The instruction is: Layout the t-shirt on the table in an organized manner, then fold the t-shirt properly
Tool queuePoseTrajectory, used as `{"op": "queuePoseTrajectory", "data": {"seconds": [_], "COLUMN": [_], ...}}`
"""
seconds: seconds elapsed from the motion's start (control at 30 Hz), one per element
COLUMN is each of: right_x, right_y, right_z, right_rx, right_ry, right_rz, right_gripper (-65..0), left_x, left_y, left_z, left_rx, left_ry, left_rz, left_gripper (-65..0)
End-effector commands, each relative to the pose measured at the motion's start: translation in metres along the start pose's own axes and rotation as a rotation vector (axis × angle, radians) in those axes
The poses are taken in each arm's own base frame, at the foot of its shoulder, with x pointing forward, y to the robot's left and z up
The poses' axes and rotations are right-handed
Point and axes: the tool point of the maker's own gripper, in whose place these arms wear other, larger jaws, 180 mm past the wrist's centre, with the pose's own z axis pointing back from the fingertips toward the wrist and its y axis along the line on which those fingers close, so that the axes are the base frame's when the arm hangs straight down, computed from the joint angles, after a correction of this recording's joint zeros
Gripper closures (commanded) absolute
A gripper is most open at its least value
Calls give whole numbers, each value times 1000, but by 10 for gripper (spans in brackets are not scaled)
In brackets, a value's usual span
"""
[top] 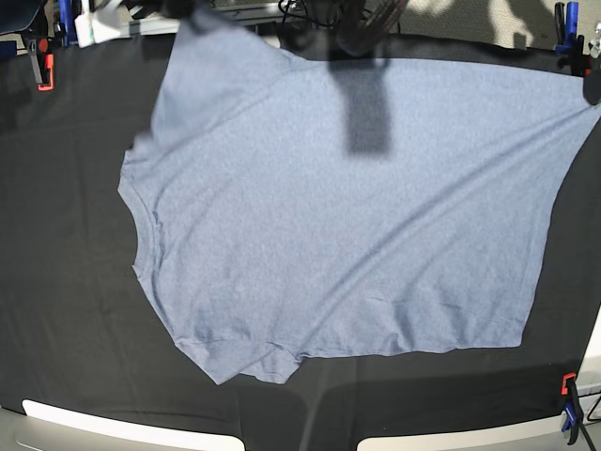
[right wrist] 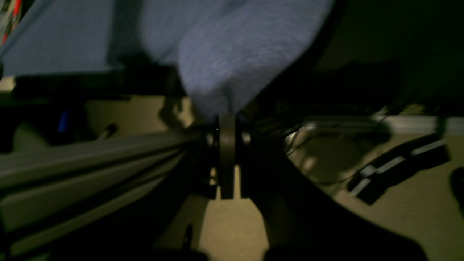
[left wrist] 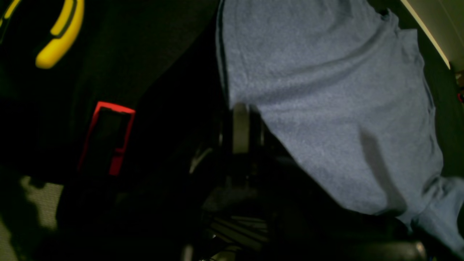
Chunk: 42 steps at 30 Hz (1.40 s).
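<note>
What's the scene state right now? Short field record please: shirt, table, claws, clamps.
shirt: t-shirt spread over the table, plain side up, collar toward base view's left, creases running diagonally
table: black cloth, bare around the shirt
left claw: shut on the t-shirt's edge
right claw: shut on the t-shirt, fabric bunched at its tips
clamps: red clamp at far-left edge, another at near-right corner
folding: not started
</note>
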Motion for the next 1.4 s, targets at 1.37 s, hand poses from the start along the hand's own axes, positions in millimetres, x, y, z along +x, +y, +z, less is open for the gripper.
{"op": "queuePoseTrajectory", "data": {"seconds": [1.37], "right_x": [187], "right_y": [1], "right_z": [-30], "right_rx": [-87], "right_ry": [-488], "right_rz": [489], "right_gripper": [0], "left_x": [56], "left_y": [-36], "left_z": [-53], "left_rx": [-124], "left_ry": [-189], "left_rz": [-92], "left_gripper": [0]}}
